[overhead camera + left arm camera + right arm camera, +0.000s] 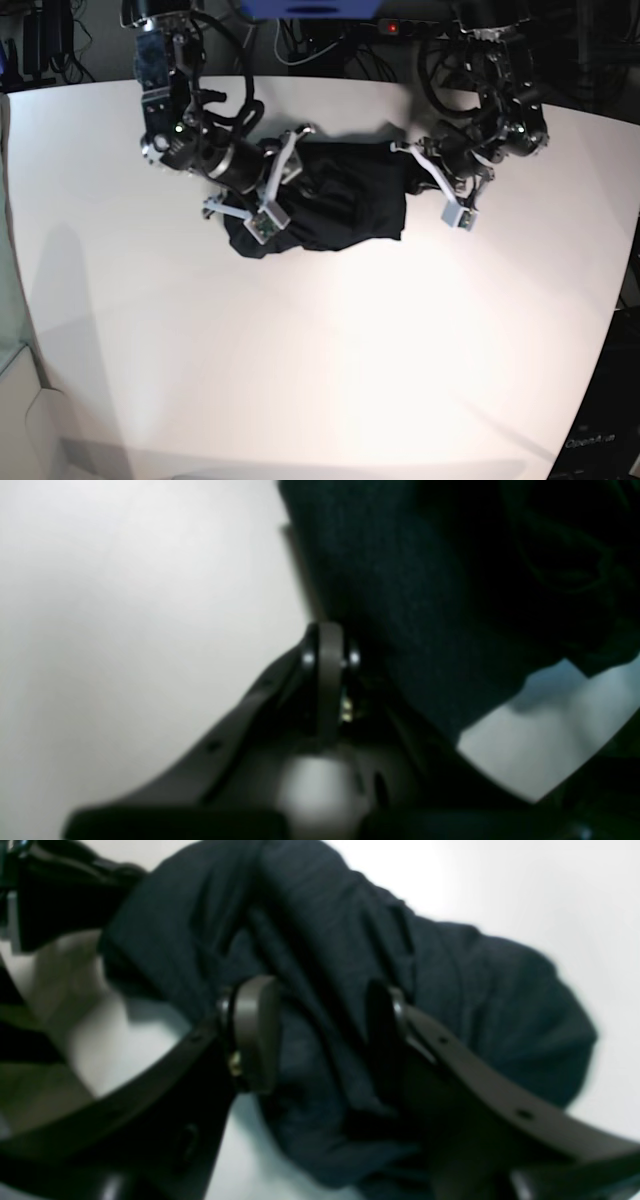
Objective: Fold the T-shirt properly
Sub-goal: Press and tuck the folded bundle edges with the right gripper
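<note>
Both wrist views differ: my right gripper (pixel 320 1035) straddles the T-shirt (pixel 350 965) open; my left gripper (pixel 327 650) is closed on its edge, holding it.

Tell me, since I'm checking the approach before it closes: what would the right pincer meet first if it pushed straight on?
Most likely the T-shirt: the right pincer stands open with bunched dark cloth already between and ahead of its fingers. Blur hides whether they touch it.

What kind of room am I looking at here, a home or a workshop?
Most likely a robotics lab, not a home: two robot arms work a dark T-shirt on a bare white table, with tangled cables and equipment racks behind.
</note>
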